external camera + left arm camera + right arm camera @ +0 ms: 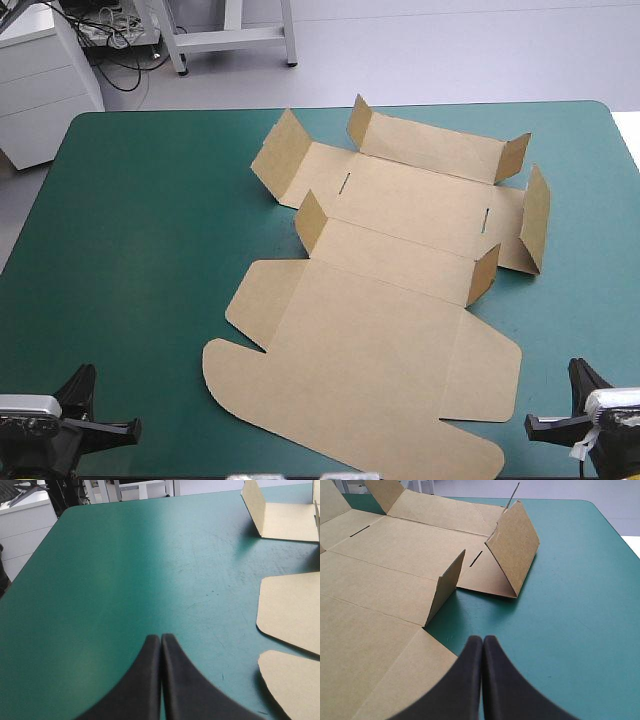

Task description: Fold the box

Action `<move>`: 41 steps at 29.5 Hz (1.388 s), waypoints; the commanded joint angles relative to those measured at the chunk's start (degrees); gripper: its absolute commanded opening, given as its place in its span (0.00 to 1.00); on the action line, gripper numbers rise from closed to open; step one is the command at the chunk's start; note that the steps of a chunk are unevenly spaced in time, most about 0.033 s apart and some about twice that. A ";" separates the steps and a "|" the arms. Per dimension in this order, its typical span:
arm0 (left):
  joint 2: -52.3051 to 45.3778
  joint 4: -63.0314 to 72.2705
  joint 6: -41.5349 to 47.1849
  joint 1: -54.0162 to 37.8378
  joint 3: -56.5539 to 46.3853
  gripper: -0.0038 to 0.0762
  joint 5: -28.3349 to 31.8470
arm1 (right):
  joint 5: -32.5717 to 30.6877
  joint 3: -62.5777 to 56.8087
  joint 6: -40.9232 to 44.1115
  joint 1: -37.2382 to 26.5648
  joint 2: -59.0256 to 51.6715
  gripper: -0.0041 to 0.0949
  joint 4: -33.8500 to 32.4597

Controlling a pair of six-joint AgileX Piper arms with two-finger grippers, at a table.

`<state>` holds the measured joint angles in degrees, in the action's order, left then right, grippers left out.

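Note:
The brown box (380, 300) lies spread out as a cut sheet on the middle and right of the table. Its lid panel is flat at the near side, and several small side flaps (312, 220) stand up at the far half. My left gripper (80, 388) sits at the near left corner, shut with nothing in it. In its own view, the left gripper (161, 637) points over bare cover, with the box's rounded lid flaps (292, 607) off to its side. My right gripper (580, 378) is at the near right corner, shut and holding nothing. In the right wrist view, the right gripper (483, 639) points at a raised flap (445, 587) of the box.
The teal-green cover (130, 250) shows as a wide stretch to the left of the box and as a narrower strip (585, 290) to its right. The table's far edge runs just beyond the box's far flaps.

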<state>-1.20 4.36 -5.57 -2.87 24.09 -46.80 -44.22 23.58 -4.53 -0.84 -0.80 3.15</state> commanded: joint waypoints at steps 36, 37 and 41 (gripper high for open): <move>-0.51 0.35 0.15 0.38 1.13 0.01 4.36 | 0.02 4.01 1.17 -0.14 2.74 0.79 -0.08; -0.51 0.35 0.15 0.38 1.13 0.01 4.36 | -0.64 5.11 2.08 -0.14 4.37 0.79 -0.08; -0.51 0.35 0.15 0.38 1.13 0.01 4.36 | -0.49 11.25 7.13 -0.14 11.76 0.79 -0.08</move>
<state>-1.20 4.36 -5.57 -2.87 24.09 -46.63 -48.80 29.57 -0.34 -0.84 5.57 3.15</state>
